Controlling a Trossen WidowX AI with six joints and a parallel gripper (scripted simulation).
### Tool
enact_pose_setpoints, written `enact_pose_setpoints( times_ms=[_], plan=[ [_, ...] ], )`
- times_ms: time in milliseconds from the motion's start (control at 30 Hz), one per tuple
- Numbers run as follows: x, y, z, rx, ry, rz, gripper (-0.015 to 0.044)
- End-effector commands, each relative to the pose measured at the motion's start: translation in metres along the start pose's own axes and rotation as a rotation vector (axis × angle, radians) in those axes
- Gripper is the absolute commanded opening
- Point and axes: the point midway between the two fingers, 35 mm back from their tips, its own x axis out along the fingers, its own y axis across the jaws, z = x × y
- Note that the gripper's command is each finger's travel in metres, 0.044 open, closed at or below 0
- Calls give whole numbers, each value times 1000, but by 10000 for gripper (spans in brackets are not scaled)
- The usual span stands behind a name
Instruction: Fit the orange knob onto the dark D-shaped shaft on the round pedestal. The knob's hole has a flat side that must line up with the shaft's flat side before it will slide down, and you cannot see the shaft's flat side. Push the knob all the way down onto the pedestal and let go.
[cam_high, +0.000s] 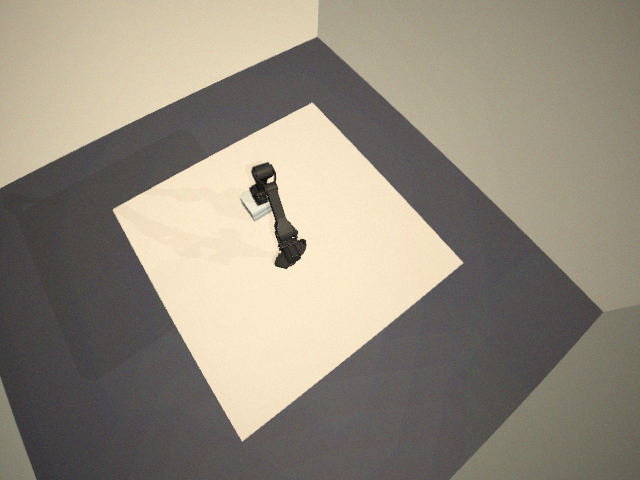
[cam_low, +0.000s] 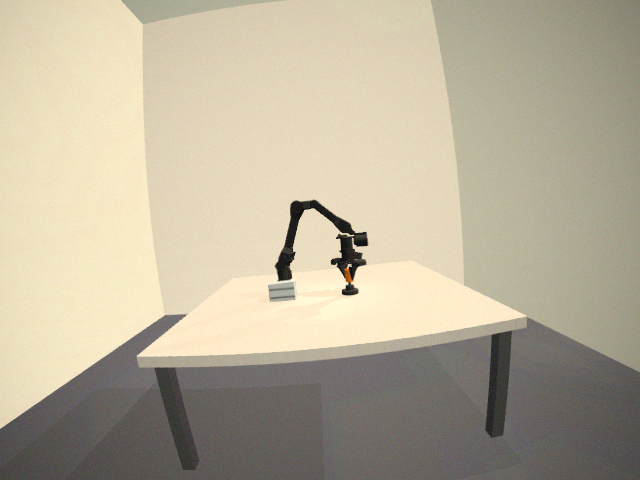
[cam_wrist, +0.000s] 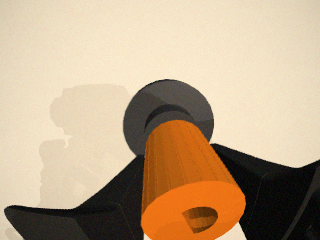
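Observation:
The orange knob (cam_low: 348, 274) (cam_wrist: 185, 165) is held over the round dark pedestal (cam_low: 349, 291) (cam_wrist: 137, 110). In the exterior view it leans slightly, and a dark neck shows between its lower end and the pedestal's wide base. In the wrist view its top face shows a D-shaped opening with a flat side. My gripper (cam_low: 348, 279) (cam_wrist: 177, 156) is shut on the knob, one dark finger on each side. The shaft is hidden, and I cannot tell whether its tip is inside the knob. In the top view the arm hides knob and pedestal.
A pale grey-white block with dark stripes (cam_high: 255, 209) (cam_low: 282, 291) stands beside the arm's base on the light table (cam_high: 320, 330) (cam_low: 413, 315). The arm arches from its base over to the pedestal. Shadows of the arm fall across the table top.

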Motion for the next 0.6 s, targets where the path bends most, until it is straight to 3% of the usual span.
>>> enact_pose_setpoints(
  times_ms=[0, 567],
  plan=[
    [1, 0, 0, -4, 0, -4, 0],
    [-4, 3, -2, -30, 1, -3, 0]
  ],
)
